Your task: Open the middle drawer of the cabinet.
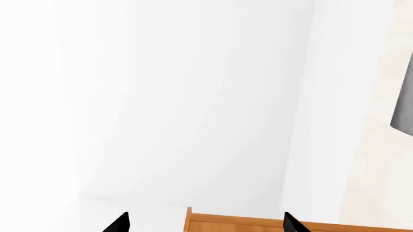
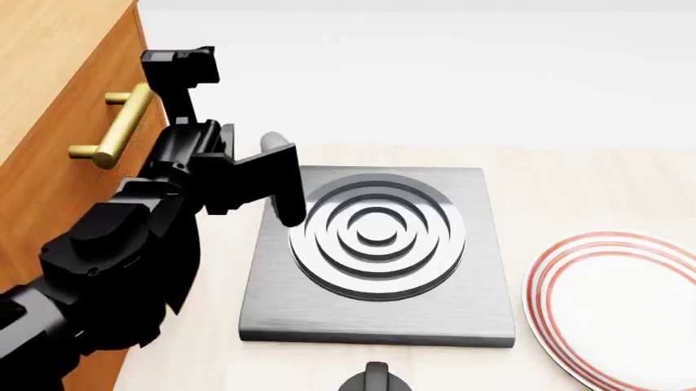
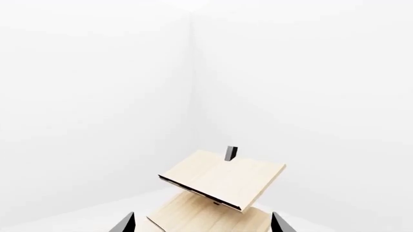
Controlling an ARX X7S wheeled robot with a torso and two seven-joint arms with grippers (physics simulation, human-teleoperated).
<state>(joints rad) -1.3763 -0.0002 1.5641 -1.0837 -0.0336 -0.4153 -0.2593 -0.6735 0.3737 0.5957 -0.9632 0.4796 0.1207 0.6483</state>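
Note:
The orange-brown cabinet (image 2: pixel 55 138) stands at the left of the head view, its front facing the hotplate. One brass bar handle (image 2: pixel 114 122) shows on that front. I cannot tell which drawer it belongs to, and my left arm hides the fronts below. No drawer stands out. My left gripper (image 2: pixel 179 65) is raised just right of the handle's far end, apart from it and pointing away. In the left wrist view the left gripper (image 1: pixel 206 224) has its tips wide apart and empty, over the cabinet's top edge (image 1: pixel 258 223). My right gripper (image 3: pixel 201 224) is open and empty.
A grey hotplate (image 2: pixel 478 309) with ringed burner lies on the pale counter beside the cabinet; it also shows in the left wrist view (image 1: pixel 405 96). A white plate with red rings (image 2: pixel 625 309) sits at the right. A pale wooden rack (image 3: pixel 219 183) stands before the right gripper by white walls.

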